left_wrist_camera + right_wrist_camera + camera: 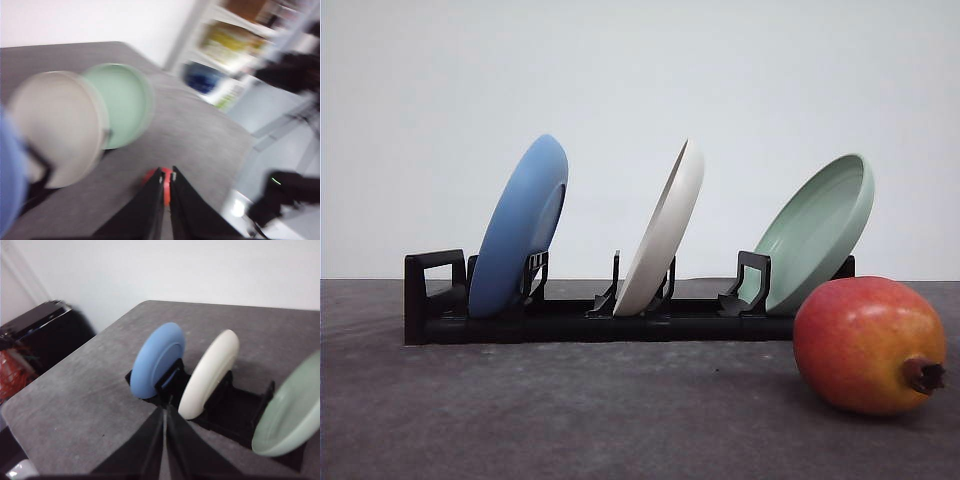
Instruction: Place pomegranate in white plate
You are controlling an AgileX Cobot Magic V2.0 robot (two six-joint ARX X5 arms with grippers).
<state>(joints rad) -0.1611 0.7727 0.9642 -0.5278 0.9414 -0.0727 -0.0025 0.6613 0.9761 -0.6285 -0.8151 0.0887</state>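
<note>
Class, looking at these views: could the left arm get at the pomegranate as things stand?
Probably yes. The pomegranate lies on open table in front of the rack, apart from the plates, with nothing over it. The left gripper, fingers together, hangs well above the table, in front of something red that may be the fruit.

I see a smooth, faintly glossy pomegranate, a matt white plate, a black plastic rack, and a rough grey worktop.

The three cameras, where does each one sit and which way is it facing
Front view: low at table level, facing the rack with white plate and the pomegranate; no robot parts.
Left wrist view: above, blurred, left gripper shut, pomegranate beyond.
Right wrist view: above, looking down at the rack, right gripper shut.
All share the three plates.
</note>
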